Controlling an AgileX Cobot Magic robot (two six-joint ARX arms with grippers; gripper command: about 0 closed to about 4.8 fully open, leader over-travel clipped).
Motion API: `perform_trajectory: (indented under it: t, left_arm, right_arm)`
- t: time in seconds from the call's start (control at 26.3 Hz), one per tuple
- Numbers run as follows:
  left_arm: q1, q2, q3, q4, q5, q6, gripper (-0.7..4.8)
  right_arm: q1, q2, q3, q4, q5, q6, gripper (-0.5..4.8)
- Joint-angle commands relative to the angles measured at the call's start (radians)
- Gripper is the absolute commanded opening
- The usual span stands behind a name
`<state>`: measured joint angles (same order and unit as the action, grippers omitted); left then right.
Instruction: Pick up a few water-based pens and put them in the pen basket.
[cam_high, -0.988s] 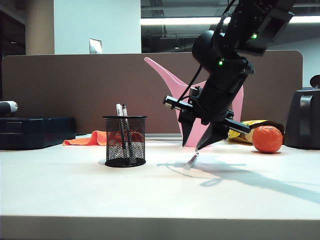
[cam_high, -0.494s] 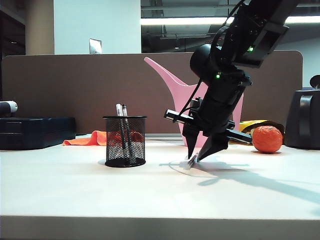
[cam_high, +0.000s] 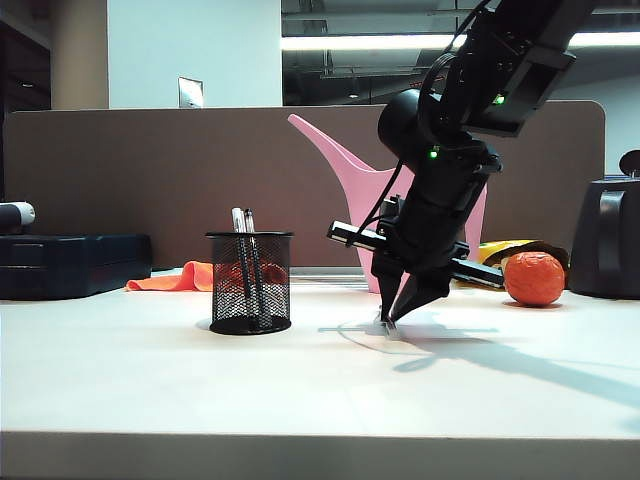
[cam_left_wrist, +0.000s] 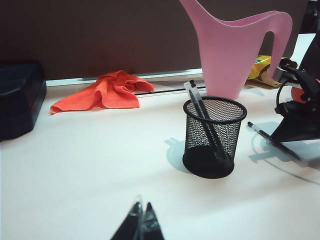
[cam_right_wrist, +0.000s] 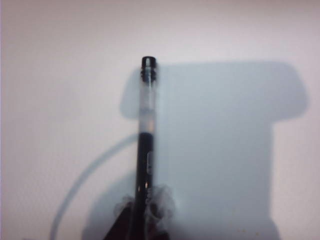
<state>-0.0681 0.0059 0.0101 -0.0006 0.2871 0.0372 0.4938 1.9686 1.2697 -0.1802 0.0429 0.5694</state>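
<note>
My left gripper (cam_left_wrist: 141, 222) sits raised above the table, fingertips pressed together on nothing, parked well clear so the basket (cam_high: 250, 283) stays reachable; only its tips show, and the exterior view does not catch it at all. The basket stands upright left of centre with two pens (cam_high: 244, 262) leaning inside, so I judge the job as mostly done. To its right, the third pen (cam_left_wrist: 276, 145) lies flat on the table, and my right gripper (cam_high: 391, 322) has its tips down on it, jaws pinched onto the barrel (cam_right_wrist: 146, 145) near its middle. That mid-barrel grip should let the pen swing upright for the drop. From the exterior view the pen is almost hidden under the fingers. The wrist view cuts off the other end, so I cannot tell how much barrel sits behind the pads.
</note>
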Motion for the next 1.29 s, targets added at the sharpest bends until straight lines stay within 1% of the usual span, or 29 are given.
perform_trajectory:
  t: [0.04, 0.08, 0.27, 0.34, 0.38, 0.42, 0.46, 0.53, 0.76, 0.99, 1.29]
  left_arm:
    - [0.001, 0.000, 0.003, 0.009, 0.002, 0.007, -0.05]
    - [0.001, 0.000, 0.003, 0.009, 0.002, 0.007, -0.05]
    - [0.001, 0.000, 0.003, 0.009, 0.002, 0.007, -0.05]
    - [0.001, 0.000, 0.003, 0.009, 0.002, 0.008, -0.05]
    - [0.001, 0.000, 0.003, 0.009, 0.002, 0.007, -0.05]
    - [0.001, 0.000, 0.003, 0.009, 0.002, 0.008, -0.05]
    - [0.001, 0.000, 0.003, 0.009, 0.002, 0.007, -0.05]
    - [0.001, 0.000, 0.003, 0.009, 0.002, 0.007, -0.05]
    - [0.001, 0.000, 0.003, 0.009, 0.002, 0.007, -0.05]
    - [0.001, 0.000, 0.003, 0.009, 0.002, 0.007, -0.05]
    - [0.001, 0.000, 0.003, 0.009, 0.002, 0.007, -0.05]
  right_arm:
    - [0.001, -0.029, -0.001, 0.027, -0.057, -0.035, -0.07]
    - [0.001, -0.049, -0.001, 0.063, -0.090, -0.051, -0.07]
    - [0.001, -0.155, -0.001, 0.223, -0.148, -0.111, -0.07]
    - [0.001, -0.185, -0.001, 0.312, -0.211, -0.131, -0.07]
    - [0.001, -0.190, -0.001, 0.382, -0.275, -0.132, -0.07]
    - [0.001, -0.191, -0.001, 0.418, -0.308, -0.132, -0.07]
    - [0.001, -0.190, -0.001, 0.488, -0.364, -0.133, -0.07]
    - [0.002, -0.190, -0.002, 0.575, -0.406, -0.155, -0.07]
    - [0.001, -0.174, -0.002, 0.720, -0.475, -0.225, -0.07]
    - [0.002, -0.079, -0.002, 0.863, -0.576, -0.224, -0.07]
    - [0.003, 0.024, -0.002, 1.017, -0.612, -0.211, -0.07]
